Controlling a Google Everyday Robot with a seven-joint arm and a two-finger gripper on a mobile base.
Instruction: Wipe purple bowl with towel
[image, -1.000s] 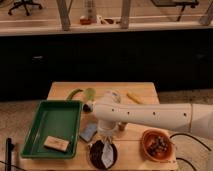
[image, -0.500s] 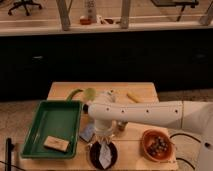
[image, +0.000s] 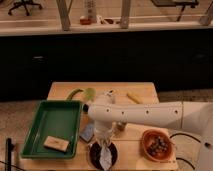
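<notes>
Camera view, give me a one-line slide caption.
Gripper above the purple bowl, towel hanging into it, between green tray and orange bowl.

The white arm (image: 145, 116) reaches from the right across the wooden table (image: 142, 90), and its gripper (image: 103, 141) hangs directly over the purple bowl (image: 93, 153) at the table's front edge. The pale towel (image: 105, 156) trails from under the gripper down into the bowl. A flat blue-grey piece (image: 87, 132) lies just left of the gripper, beside the green tray (image: 50, 120), which holds a tan block (image: 56, 144). The orange bowl (image: 146, 138) of dark pieces (image: 160, 145) sits to the right.
</notes>
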